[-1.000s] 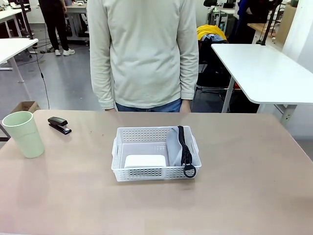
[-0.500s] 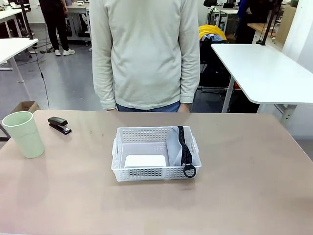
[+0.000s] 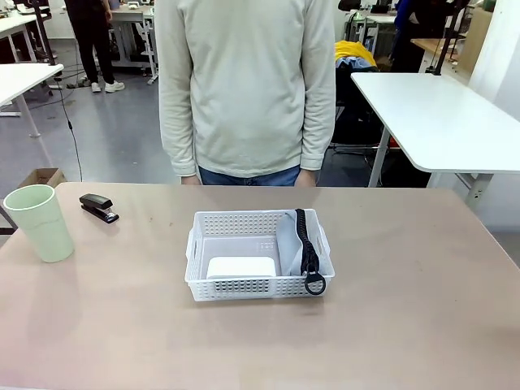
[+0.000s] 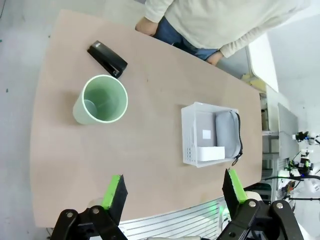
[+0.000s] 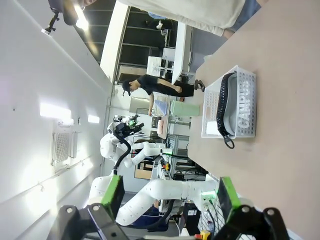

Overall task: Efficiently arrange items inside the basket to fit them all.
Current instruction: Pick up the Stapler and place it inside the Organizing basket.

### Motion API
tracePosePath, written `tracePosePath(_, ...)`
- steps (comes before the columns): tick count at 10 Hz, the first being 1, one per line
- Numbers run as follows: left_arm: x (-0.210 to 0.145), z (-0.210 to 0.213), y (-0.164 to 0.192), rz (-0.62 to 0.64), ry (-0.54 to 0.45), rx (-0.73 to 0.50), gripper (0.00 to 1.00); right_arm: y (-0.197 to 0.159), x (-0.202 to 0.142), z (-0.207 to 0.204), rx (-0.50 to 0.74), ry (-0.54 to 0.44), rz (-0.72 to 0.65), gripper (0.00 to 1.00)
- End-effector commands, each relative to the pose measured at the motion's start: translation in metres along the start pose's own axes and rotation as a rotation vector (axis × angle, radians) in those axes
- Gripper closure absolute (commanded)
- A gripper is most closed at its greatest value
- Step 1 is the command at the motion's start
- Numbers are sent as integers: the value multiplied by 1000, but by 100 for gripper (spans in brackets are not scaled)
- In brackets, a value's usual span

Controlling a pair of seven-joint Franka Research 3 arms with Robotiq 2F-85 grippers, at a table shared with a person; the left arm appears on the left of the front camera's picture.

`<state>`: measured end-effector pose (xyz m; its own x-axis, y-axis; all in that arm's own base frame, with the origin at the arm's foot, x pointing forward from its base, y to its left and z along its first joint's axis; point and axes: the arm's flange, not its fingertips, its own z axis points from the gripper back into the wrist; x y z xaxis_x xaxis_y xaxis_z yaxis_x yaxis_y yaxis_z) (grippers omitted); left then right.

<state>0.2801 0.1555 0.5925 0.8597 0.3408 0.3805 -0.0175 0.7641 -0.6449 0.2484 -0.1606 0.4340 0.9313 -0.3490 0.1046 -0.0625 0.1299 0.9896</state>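
Entry: since the earlier frame the person [image 3: 244, 81] has shifted slightly toward the robot's right, and nothing on the table [image 3: 406, 284] has moved. Basket [image 3: 244, 223]: at mid-table, long side facing the robot. Contents, two of four items. The grey "CAMPUS" pouch [image 3: 289, 244] stands on edge against the basket's right end wall, its black strap [image 3: 307, 244] running along the top and its ring hanging over the near rim. This placement appears meant to leave floor space free. The white box [image 3: 240, 268] lies flat in the near left part, just beside the pouch, with the far left part bare. Outstanding items sit on the robot's left, well apart from the basket. The pale green cup [image 3: 41, 223] is upright and open end up near the table's left edge, and the black stapler [image 3: 98, 207] lies just beyond it toward the person. Judged status: about half packed. The cup is the bulky piece and probably needs the bare corner, while the stapler could fill whatever gap remains. Left gripper [image 4: 173, 182]: held high above the table's near edge, looking down on it, fingers spread wide with nothing between them. Right gripper [image 5: 169, 187]: raised with the wrist rolled sideways, fingers likewise spread and empty. Person's hands: hanging at the far table edge, touching no item.
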Motion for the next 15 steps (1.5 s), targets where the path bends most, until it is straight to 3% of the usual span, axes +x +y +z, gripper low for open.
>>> tracePosePath(1, 11, -18, -11, -43, 66, 97, 0, 6, -1, -2, 21, -10, -14, 0)
tracePosePath(4, 68, -87, -58, -88, 248, 388, 0, 6, -1, -2, 21, -10, -14, 0)
tracePosePath(6, 102, -128, -74, -92, 314, 446, 0, 6, -1, -2, 21, -10, -14, 0)
tracePosePath(10, 137, -208, -60, -22, 297, 540, 0, 6, -1, -2, 21, -10, -14, 0)
tracePosePath(11, 150, -227, -56, -21, 239, 484, 0, 6, -1, -2, 21, -10, -14, 0)
tracePosePath(12, 163, -225, -55, 152, 226, 451, 0, 6, -1, -2, 21, -10, -14, 0)
tracePosePath(13, 139, -216, -51, -33, 290, 503, 0, 6, -1, -2, 21, -10, -14, 0)
tracePosePath(15, 152, -231, -47, 35, 267, 490, 0, 6, -1, -2, 21, -10, -14, 0)
